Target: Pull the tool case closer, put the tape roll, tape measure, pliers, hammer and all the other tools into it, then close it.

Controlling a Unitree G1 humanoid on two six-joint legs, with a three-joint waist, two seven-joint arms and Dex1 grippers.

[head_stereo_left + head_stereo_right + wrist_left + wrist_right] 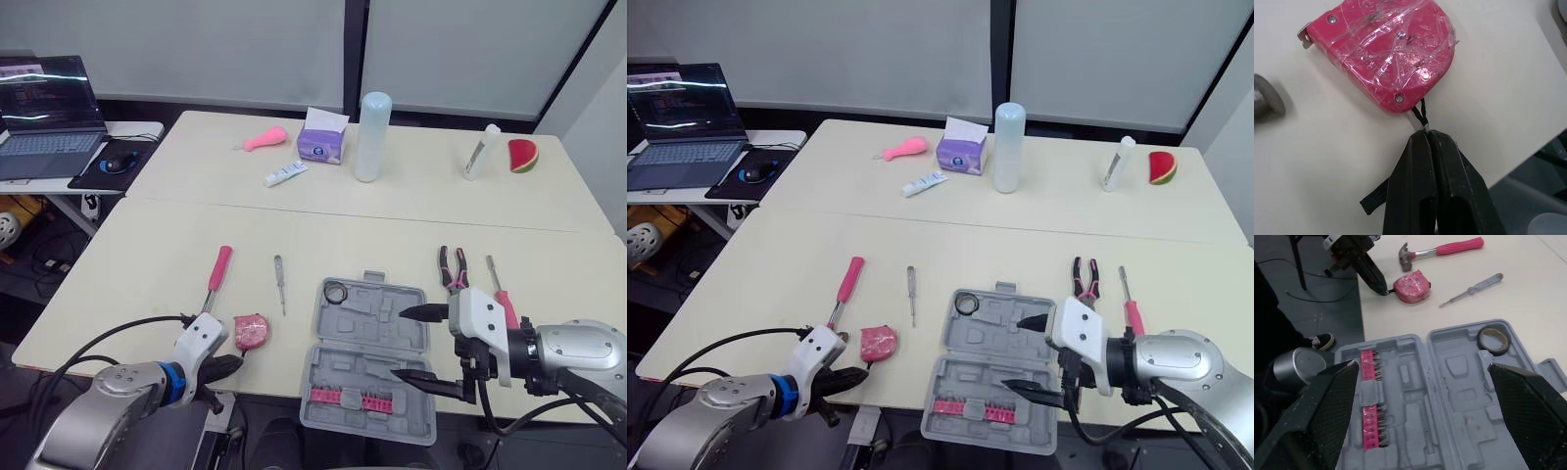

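Left gripper [1426,138] is pinching shut on the thin black wrist cord [1419,111] of the pink, tape-wrapped tape measure [1383,54], which is lying near the front edge of the cream desk [147,294], left of the open grey plastic tool case [358,392]. Right gripper [400,343] is hovering wide open over that case. Lifting slowly should keep the measure from swinging. Waiting outside: one pink-handled hammer [217,269], one pair of pliers [452,269], two screwdrivers [280,282]; one black tape roll [336,292] is sitting inside.

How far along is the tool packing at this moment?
Done: the tool case lies open at the near edge of the table, tape roll inside. In hand: left gripper shut on the cord of the tape measure; right gripper open over the case. Left: hammer, slim screwdriver, pliers, red-handled screwdriver, then closing.
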